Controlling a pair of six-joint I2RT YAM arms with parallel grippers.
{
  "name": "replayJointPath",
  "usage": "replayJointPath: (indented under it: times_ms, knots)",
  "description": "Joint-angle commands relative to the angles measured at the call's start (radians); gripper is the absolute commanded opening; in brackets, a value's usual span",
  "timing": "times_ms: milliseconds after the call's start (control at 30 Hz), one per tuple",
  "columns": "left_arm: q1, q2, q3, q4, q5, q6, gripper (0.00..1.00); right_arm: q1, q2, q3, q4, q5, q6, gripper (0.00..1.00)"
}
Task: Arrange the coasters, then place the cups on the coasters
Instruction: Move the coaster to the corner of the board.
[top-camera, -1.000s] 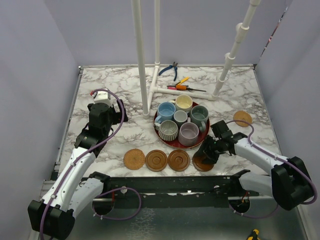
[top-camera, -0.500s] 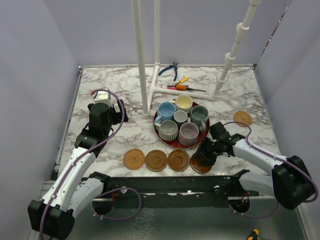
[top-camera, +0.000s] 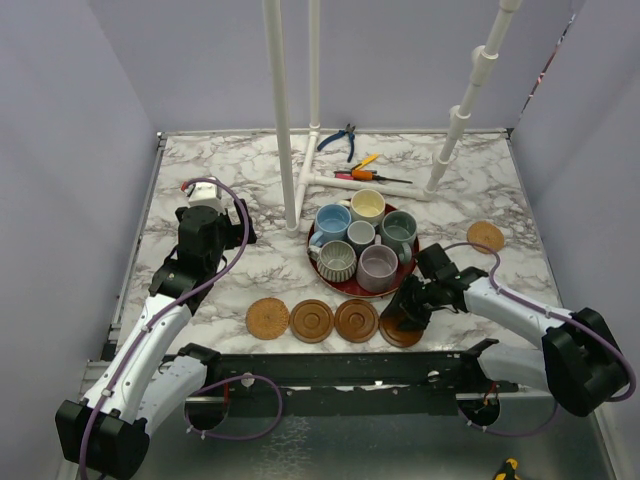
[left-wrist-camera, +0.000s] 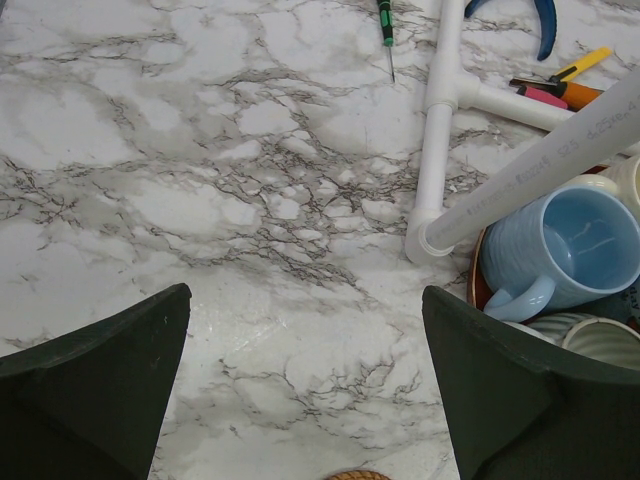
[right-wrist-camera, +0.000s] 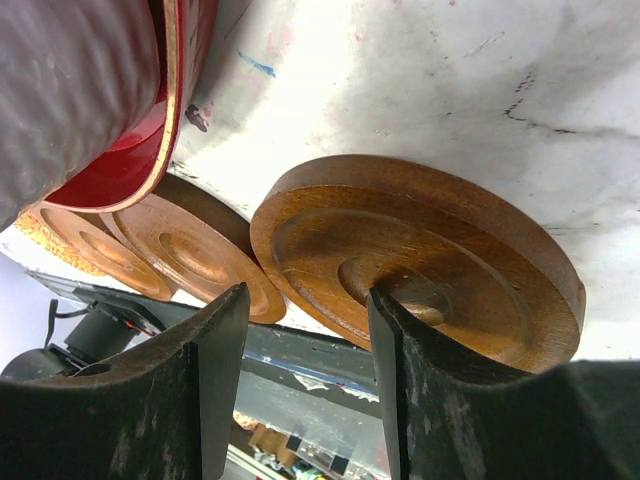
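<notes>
Three coasters lie in a row at the near edge: a tan one (top-camera: 267, 318) and two brown ones (top-camera: 312, 321) (top-camera: 356, 320). My right gripper (top-camera: 408, 318) is half shut on a fourth brown coaster (right-wrist-camera: 420, 250) just right of the row. One finger rests in its centre hollow and the other hangs off its left rim. Another tan coaster (top-camera: 485, 236) lies alone at the right. Several cups stand on the red tray (top-camera: 343, 285), among them lavender (top-camera: 378, 266), ribbed (top-camera: 337, 260) and light blue (left-wrist-camera: 580, 245). My left gripper (left-wrist-camera: 305, 300) hangs open above bare marble on the left.
A white pipe frame (top-camera: 300, 185) rises behind the tray, with a slanted pipe (top-camera: 460, 110) at the back right. Pliers (top-camera: 340, 140) and small screwdrivers (top-camera: 365, 170) lie at the back. The arms' black rail (top-camera: 350, 370) runs just below the coaster row.
My right gripper has slid a little to the left with the brown coaster under it, closing in on the row. The left arm has not moved.
</notes>
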Motion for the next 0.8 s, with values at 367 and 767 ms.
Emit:
replayJointPath:
  times_ms: [367, 767]
  knots:
    - [-0.003, 0.001, -0.009, 0.001, -0.008, 0.009, 0.99, 0.042, 0.054, -0.032, -0.009, 0.07, 0.007, 0.55]
    - [-0.003, 0.001, -0.009, 0.001, -0.01, 0.009, 0.99, 0.049, -0.039, 0.039, -0.164, 0.178, -0.005, 0.61]
